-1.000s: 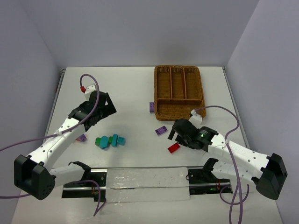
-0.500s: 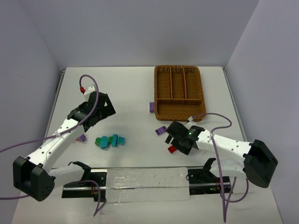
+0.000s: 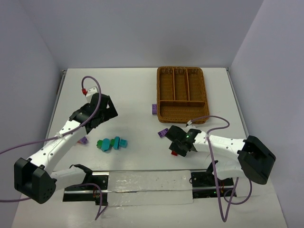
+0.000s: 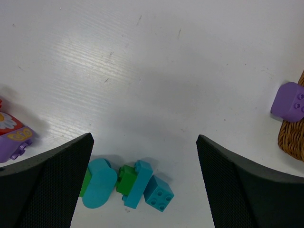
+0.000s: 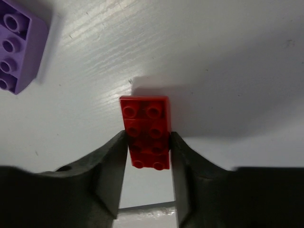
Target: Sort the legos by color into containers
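My right gripper (image 5: 148, 142) is shut on a red lego (image 5: 145, 114) that lies flat on the white table, its jaws pressing the brick's long sides. In the top view this gripper (image 3: 176, 149) is low over the table in front of the wicker tray (image 3: 182, 101). A purple lego (image 5: 16, 45) lies just to its far left. My left gripper (image 4: 144, 142) hangs open above a cluster of teal and green legos (image 4: 128, 183), touching nothing. A second purple lego (image 4: 289, 102) leans against the tray's corner (image 4: 294, 137). All the tray's slots look bare.
A purple brick with a red printed piece (image 4: 12, 137) lies beside the left arm, also seen from above as a purple brick (image 3: 83, 140). A clear plastic strip (image 3: 147, 185) runs along the near edge between the arm bases. Walls close in the table on three sides.
The right gripper came down over the red lego and shut on it from wide open. The left arm and the other bricks have not moved.
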